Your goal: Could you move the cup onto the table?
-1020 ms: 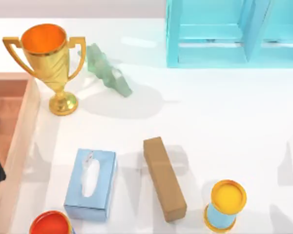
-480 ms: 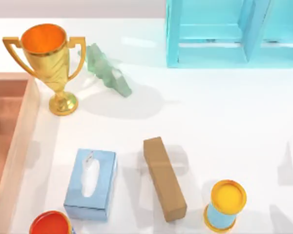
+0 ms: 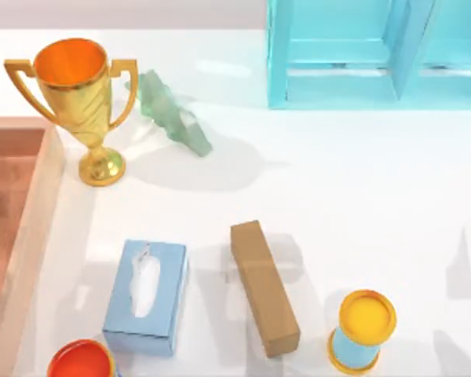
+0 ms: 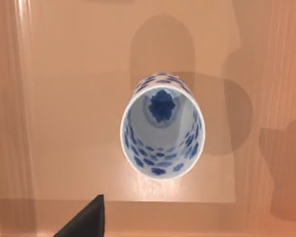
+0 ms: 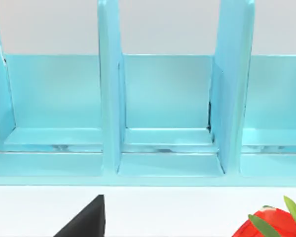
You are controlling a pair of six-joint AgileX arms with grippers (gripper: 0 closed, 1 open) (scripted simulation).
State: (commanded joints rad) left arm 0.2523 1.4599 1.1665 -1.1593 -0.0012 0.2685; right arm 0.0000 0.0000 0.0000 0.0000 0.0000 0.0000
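The small white cup with blue spots (image 4: 162,132) stands upright on the floor of the brown wooden tray with a raised rim (image 4: 10,123). The left wrist camera looks straight down into its open mouth, so the left hand (image 4: 84,223) is above the cup and not touching it. One dark finger tip (image 4: 89,219) shows near the cup, and I cannot tell if this hand is open or closed. From above, the tray (image 3: 31,228) sits at the left edge of the shiny white surface (image 3: 361,204). The right hand (image 5: 84,222) faces the light-blue rack with dividers (image 5: 163,113), and I cannot tell if it is open or closed either.
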